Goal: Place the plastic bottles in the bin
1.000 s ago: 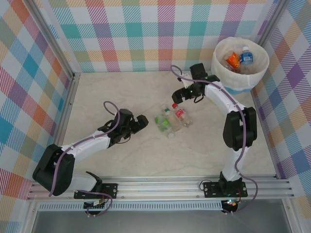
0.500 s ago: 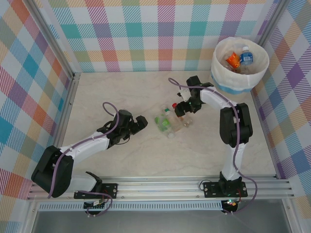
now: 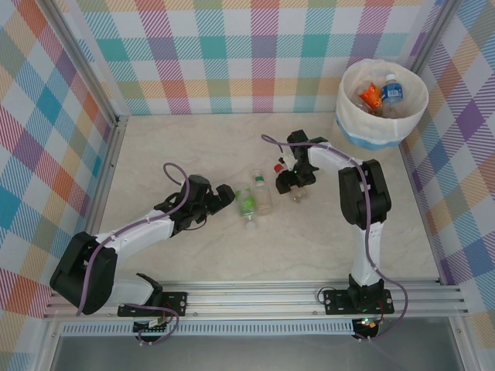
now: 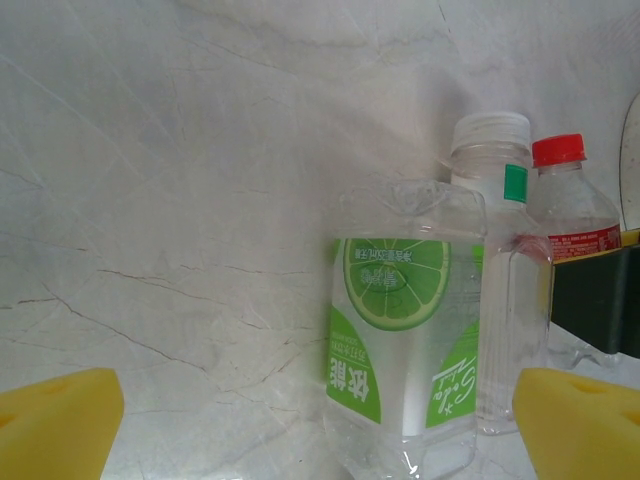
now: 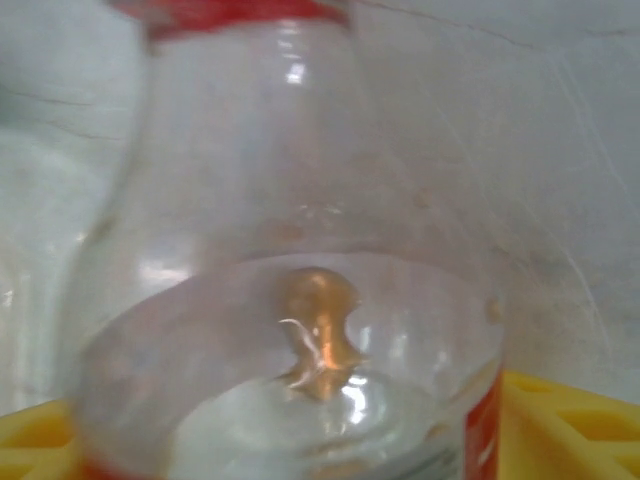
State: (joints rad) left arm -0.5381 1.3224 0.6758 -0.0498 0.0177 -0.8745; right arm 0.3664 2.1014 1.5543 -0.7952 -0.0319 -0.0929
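Note:
Three plastic bottles lie mid-table. The green lime-label bottle [image 3: 247, 205] [image 4: 405, 340] lies just ahead of my left gripper [image 3: 226, 193] [image 4: 318, 428]. That gripper is open, its yellow pads [image 4: 55, 420] wide apart with nothing between them. A clear white-capped bottle [image 3: 264, 193] [image 4: 495, 200] rests against the green one. My right gripper [image 3: 294, 182] [image 5: 300, 445] is closing on the red-capped bottle [image 3: 288, 179] [image 5: 300, 300], yellow pads [image 5: 570, 430] on both its sides. The cream bin [image 3: 371, 127] stands at the back right.
An orange wrapper [image 3: 370, 96] and a blue-label bottle [image 3: 393, 91] lie in the bin. Checked walls enclose the table on three sides, with a metal rail [image 3: 255, 297] along the near edge. The right gripper's black body [image 4: 600, 300] sits close beside the white-capped bottle.
My right gripper dropped onto the red-capped bottle and began closing around it. The green and clear bottles shifted left, closer to my left gripper, which barely moved.

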